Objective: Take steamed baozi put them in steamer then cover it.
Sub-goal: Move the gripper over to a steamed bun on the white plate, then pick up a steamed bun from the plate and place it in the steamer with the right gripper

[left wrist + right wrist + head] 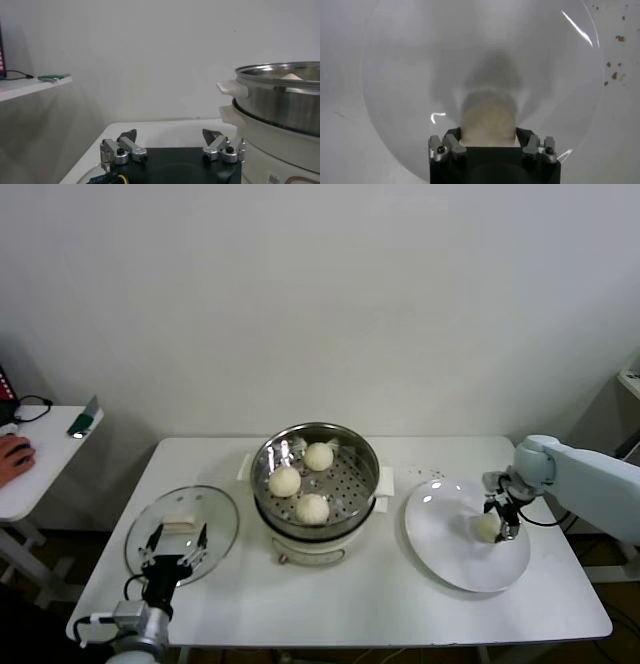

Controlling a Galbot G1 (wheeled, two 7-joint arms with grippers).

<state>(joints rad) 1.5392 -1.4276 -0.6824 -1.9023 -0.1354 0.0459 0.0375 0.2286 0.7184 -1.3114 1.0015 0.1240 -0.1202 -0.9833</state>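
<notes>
White table (400, 609) with steamer (316, 529), plate (450, 556), glass lid (215, 519).

No text, brand, number or sign can be read in any view. The steamer (280, 115) carries a small sticker low on its cream base, seen from the left wrist, but its marks are too small to read.

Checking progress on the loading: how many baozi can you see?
4: three in the steamer, at and; one baozi on the plate, between the right gripper fingers. None seems hidden.
</notes>
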